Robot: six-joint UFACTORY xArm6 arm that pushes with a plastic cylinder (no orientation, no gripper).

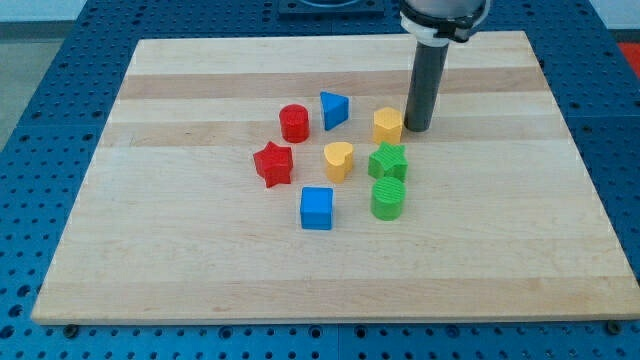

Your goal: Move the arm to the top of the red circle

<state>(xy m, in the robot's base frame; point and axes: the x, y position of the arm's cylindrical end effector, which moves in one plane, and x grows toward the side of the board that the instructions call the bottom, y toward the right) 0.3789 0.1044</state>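
Observation:
The red circle (pixel 294 123) is a short red cylinder standing on the wooden board (pixel 200 250), left of the board's middle. My tip (pixel 417 129) rests on the board well to the view's right of it, just right of the yellow hexagon block (pixel 388 125). The blue triangle block (pixel 334 110) and the yellow hexagon lie between my tip and the red circle. The rod (pixel 428 85) rises straight up from the tip towards the view's top.
A red star (pixel 273 164) lies below the red circle. A yellow heart (pixel 339 160), a green star (pixel 388 161), a green cylinder (pixel 388 199) and a blue cube (pixel 317 208) cluster near the middle. A blue perforated table (pixel 40 120) surrounds the board.

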